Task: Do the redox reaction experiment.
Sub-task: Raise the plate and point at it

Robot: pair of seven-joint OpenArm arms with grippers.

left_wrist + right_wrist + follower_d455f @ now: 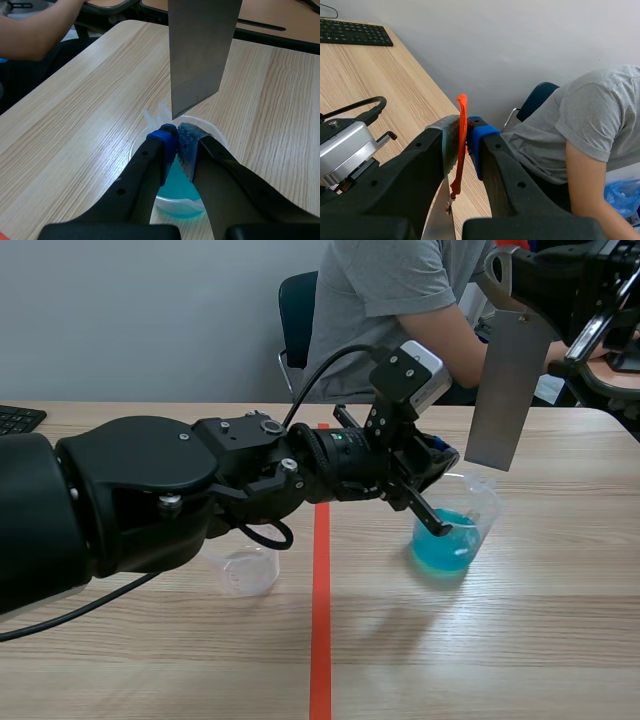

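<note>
Metal strip (505, 390) in right hand (464, 131), above beaker (472, 522) on table.

Colours I see on my screens
The liquid (445, 550) in the clear beaker (485, 505) is turquoise; the metal strip (507, 390) plain dull grey, the cord (462, 145) beside it orange; left pads (167, 143) blue, dotted; table (520, 640) pale wood grain, tape line (320, 600) orange-red

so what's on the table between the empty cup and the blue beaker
Only the orange-red tape line on bare wood, per the scene view; the left arm hangs above.
</note>
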